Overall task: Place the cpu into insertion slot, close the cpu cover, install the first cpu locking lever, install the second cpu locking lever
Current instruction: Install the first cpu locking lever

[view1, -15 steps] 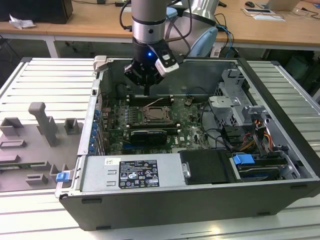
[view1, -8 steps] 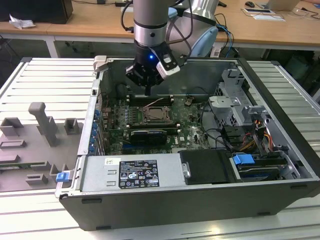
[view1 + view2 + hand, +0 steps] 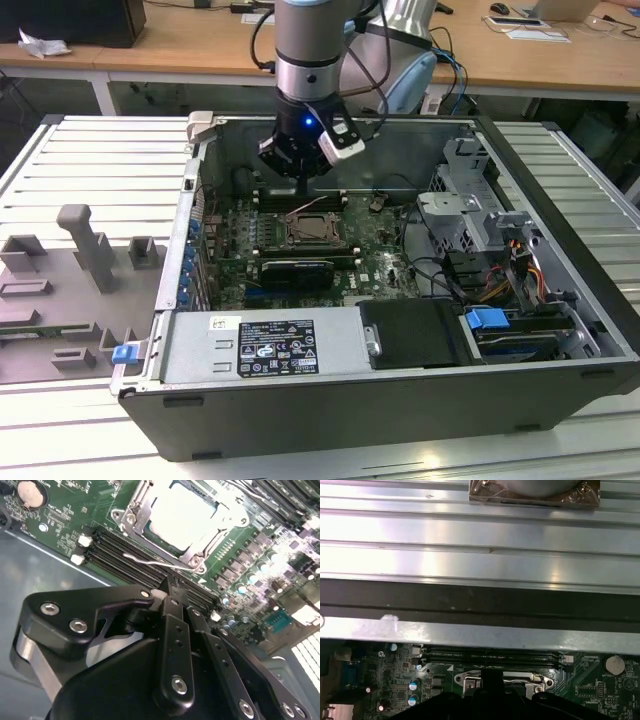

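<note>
Soft, even room light is falling from above in the exterior view, and the inside of the computer case (image 3: 235, 150) is sitting in mild shadow. A small blue lamp (image 3: 308, 123) is glowing on the gripper (image 3: 300, 168). In the second wrist view a hard light is burning the cpu (image 3: 182, 515) almost to white and washing out the motherboard (image 3: 295, 555) along one side, while the black gripper body is showing only faint sheen. In the first wrist view the ribbed metal table (image 3: 470, 535) is throwing back broad white glare — the board beneath is lying dim.
</note>
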`<move>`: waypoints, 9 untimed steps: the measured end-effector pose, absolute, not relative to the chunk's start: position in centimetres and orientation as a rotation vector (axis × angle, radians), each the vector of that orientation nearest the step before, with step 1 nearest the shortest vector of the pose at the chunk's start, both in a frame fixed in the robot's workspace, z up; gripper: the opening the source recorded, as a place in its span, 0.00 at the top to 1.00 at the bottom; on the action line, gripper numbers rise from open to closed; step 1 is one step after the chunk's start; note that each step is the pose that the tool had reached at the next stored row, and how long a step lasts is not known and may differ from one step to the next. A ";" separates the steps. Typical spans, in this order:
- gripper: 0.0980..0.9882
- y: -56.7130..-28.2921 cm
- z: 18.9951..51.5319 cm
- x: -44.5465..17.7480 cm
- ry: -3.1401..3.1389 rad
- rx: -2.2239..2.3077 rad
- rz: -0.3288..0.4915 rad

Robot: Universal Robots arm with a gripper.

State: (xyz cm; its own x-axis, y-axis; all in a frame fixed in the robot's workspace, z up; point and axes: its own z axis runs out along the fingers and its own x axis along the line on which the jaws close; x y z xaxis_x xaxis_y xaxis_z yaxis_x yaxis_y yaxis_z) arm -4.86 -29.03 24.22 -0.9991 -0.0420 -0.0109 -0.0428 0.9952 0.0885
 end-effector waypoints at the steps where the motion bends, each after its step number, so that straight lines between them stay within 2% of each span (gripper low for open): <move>1: 0.99 -29.0 24.1 -4.7 3.129 -0.067 0.139; 9: 0.99 -29.0 23.2 -3.4 3.129 -0.067 0.139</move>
State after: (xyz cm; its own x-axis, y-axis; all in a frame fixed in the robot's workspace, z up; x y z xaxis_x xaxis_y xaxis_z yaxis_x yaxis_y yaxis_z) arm -3.43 -29.00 23.19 -0.9991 -0.0421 -0.0109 -0.0429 0.9952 0.0885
